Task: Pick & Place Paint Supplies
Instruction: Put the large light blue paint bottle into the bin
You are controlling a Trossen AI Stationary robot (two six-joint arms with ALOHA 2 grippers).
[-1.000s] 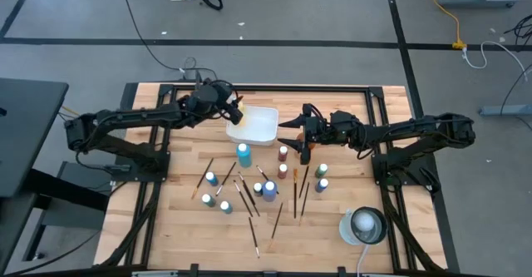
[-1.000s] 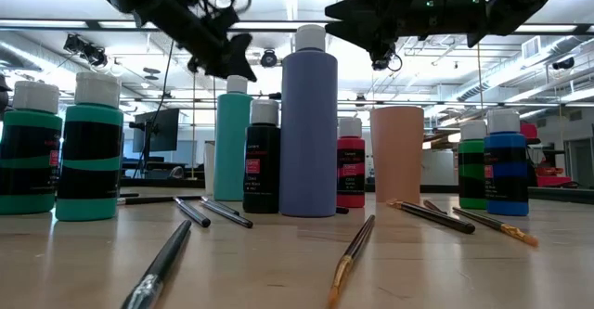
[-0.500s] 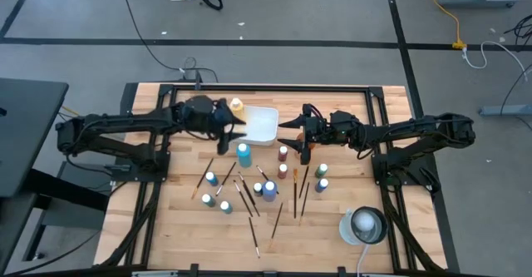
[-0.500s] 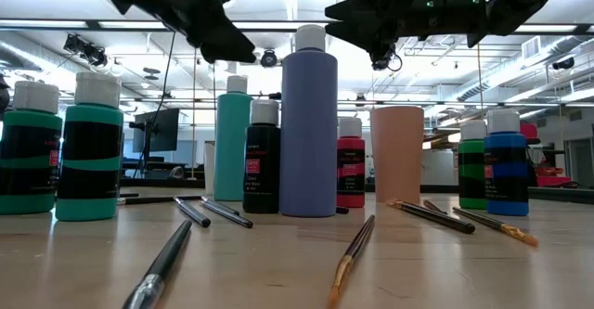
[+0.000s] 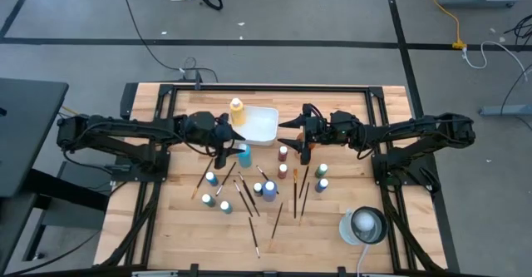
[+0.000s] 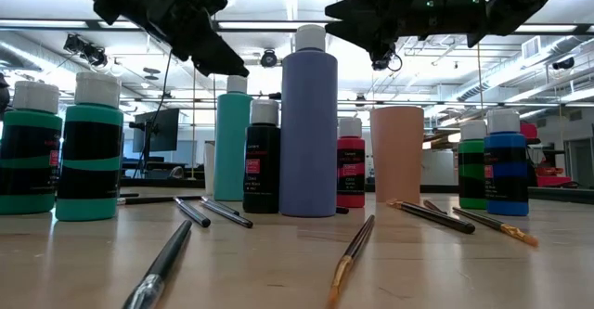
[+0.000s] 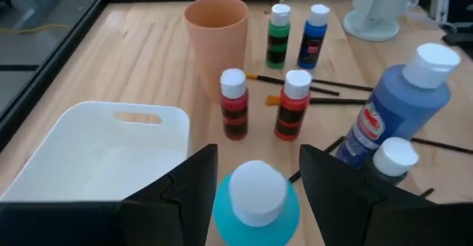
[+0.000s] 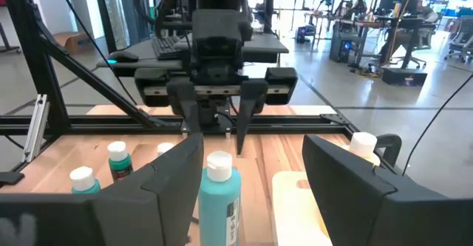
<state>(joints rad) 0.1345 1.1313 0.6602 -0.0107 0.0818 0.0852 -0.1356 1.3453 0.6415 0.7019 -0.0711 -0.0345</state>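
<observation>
My left gripper hovers open just left of the tall teal bottle. In the left wrist view its fingers stand on either side of the bottle's white cap without touching it. A yellow bottle stands in the far-left corner of the white tray. My right gripper hangs open and empty above the table, right of the tray and beside the orange cup. Several more small paint bottles and thin brushes lie scattered on the wood toward the near edge.
A large blue bottle and two red bottles stand close to the right of the teal bottle. Green and blue bottles stand farther right. A white round device sits at the near right corner. A black frame edges the table.
My left gripper has drawn back from the tray's far-left corner toward the near edge and a little down. It has swung round to point at the teal bottle, staying open. The yellow bottle, hidden under it before, now shows standing in the tray.
</observation>
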